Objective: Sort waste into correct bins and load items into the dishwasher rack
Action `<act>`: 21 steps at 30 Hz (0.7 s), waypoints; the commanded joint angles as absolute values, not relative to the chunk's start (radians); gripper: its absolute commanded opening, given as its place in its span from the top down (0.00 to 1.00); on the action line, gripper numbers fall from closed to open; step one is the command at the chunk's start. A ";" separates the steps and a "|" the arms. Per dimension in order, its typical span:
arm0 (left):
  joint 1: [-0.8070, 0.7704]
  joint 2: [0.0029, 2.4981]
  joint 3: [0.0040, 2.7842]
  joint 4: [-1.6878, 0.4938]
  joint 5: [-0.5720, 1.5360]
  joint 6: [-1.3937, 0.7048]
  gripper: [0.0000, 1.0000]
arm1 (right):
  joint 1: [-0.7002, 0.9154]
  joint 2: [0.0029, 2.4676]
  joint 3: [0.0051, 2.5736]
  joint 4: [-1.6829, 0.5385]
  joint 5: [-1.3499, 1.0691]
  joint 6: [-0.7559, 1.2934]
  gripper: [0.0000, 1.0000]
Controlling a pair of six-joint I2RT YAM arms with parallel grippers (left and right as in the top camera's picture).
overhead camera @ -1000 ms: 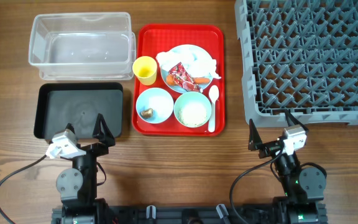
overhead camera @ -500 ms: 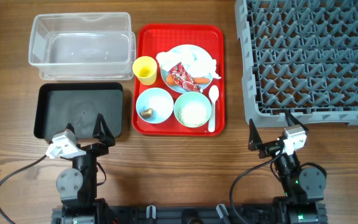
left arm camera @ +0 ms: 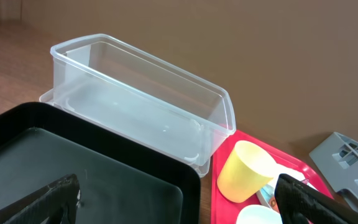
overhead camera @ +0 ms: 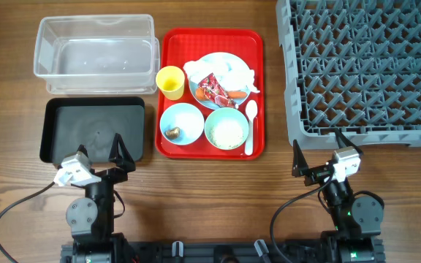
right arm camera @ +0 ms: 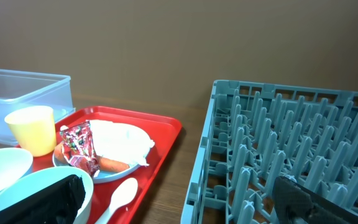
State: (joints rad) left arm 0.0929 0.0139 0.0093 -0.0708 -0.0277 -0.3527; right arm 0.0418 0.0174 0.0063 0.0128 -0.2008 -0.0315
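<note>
On the red tray a pale blue plate holds a crumpled white napkin, a red shiny wrapper and an orange carrot piece. A yellow cup stands at its left. A pale blue bowl holds a small brown scrap. A pale green bowl holds white rice. A white spoon lies at the tray's right. My left gripper is open over the black tray. My right gripper is open at the grey rack's front edge.
The clear tub stands behind the black tray, left of the red tray. In the right wrist view the rack fills the right side and the spoon lies near the red tray's edge.
</note>
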 commanded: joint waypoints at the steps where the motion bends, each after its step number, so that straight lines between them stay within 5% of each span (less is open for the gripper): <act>1: 0.097 0.007 0.006 -0.070 -0.027 -0.333 0.00 | 0.047 0.014 0.005 0.016 -0.191 -0.034 0.00; 8: 0.097 0.007 0.006 -0.070 -0.027 -0.333 0.00 | 0.047 0.014 0.005 0.014 -0.127 -0.264 0.00; 21: 0.097 0.028 0.114 -0.062 0.108 -0.293 0.00 | 0.046 0.017 0.020 0.258 -0.241 -0.130 0.00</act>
State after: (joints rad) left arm 0.0929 0.0143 0.0246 -0.0681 0.0700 -0.3489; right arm 0.0418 0.0185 0.0063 0.2424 -0.2039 -0.2081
